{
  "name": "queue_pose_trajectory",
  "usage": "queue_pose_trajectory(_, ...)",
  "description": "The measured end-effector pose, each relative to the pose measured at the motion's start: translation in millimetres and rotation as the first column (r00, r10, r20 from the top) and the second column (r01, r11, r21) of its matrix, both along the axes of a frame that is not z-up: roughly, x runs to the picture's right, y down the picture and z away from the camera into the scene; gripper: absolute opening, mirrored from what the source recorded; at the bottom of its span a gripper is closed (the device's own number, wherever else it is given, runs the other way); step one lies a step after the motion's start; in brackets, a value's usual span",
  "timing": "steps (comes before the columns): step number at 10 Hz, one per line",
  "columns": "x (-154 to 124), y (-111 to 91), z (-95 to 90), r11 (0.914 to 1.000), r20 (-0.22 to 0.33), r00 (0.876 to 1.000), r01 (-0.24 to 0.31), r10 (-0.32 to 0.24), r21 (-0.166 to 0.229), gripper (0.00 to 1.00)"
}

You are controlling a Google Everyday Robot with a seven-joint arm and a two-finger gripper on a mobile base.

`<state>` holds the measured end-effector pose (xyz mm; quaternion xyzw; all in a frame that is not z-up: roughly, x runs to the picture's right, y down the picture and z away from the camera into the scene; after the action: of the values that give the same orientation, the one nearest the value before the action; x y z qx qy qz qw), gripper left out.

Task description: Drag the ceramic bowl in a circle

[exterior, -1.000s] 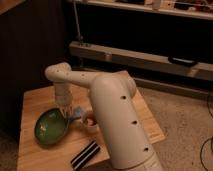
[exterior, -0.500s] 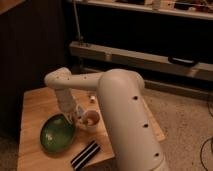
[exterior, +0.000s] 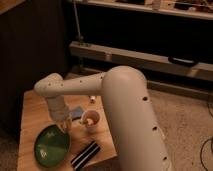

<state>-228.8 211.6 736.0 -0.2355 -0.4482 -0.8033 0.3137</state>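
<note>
Hand (exterior: 64,125) at ceramic bowl (exterior: 51,146) rim, gripping it, arm (exterior: 125,110) hiding table's (exterior: 30,112) right.

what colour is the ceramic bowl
Glossy green with faint light marks inside, seen in the camera view: the ceramic bowl, with the gripper at its upper right rim.

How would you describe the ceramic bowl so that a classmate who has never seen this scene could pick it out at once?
Find the wooden table under the white robot arm. At its front left corner, held by the gripper, is the ceramic bowl. It is wide, shallow and glossy green, the largest dish there, unlike the small white cup and the black striped object beside it.
</note>
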Motion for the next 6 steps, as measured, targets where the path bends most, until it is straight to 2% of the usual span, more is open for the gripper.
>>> queue_pose_trajectory(3,-47.9,13.3,-4.0,0.9974,0.039,0.998,-0.057,0.059,-0.045,0.14)
queue_pose_trajectory(4,-60.0,11.9,-1.4,0.9959,0.042,0.996,-0.074,0.077,-0.052,0.14)
queue_pose_trajectory(6,-79.8,-3.5,9.2,0.9906,0.042,0.991,-0.123,0.126,-0.059,0.14)
